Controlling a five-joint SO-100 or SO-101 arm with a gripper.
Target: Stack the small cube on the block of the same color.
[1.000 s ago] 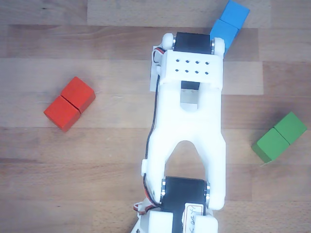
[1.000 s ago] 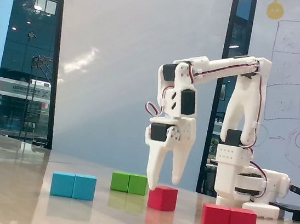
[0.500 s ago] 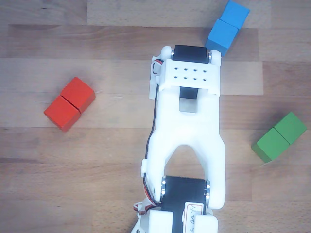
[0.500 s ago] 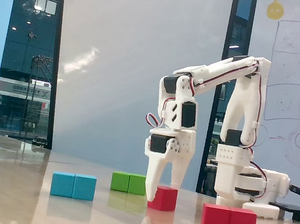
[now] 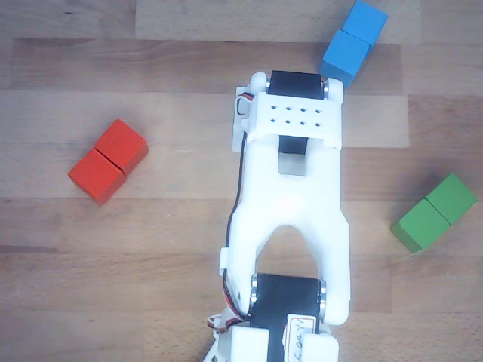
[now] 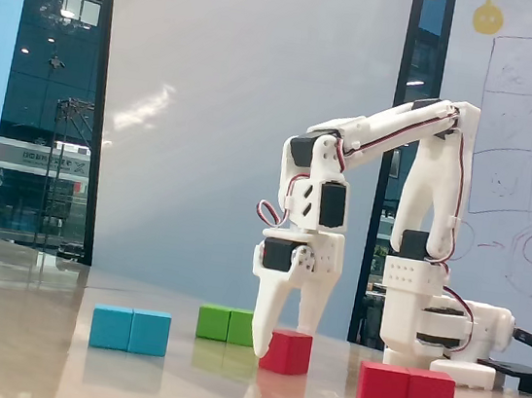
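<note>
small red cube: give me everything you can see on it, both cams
The small cube is a single red-orange block with matte, plain faces and no seam. It sits flat and upright on the wooden table, its reflection showing below it. In the fixed view the gripper points down at it, one white finger at its left face, the other behind it; actual contact cannot be told. It lies left of the block, apart from it. In the other view the arm hides it completely.
</note>
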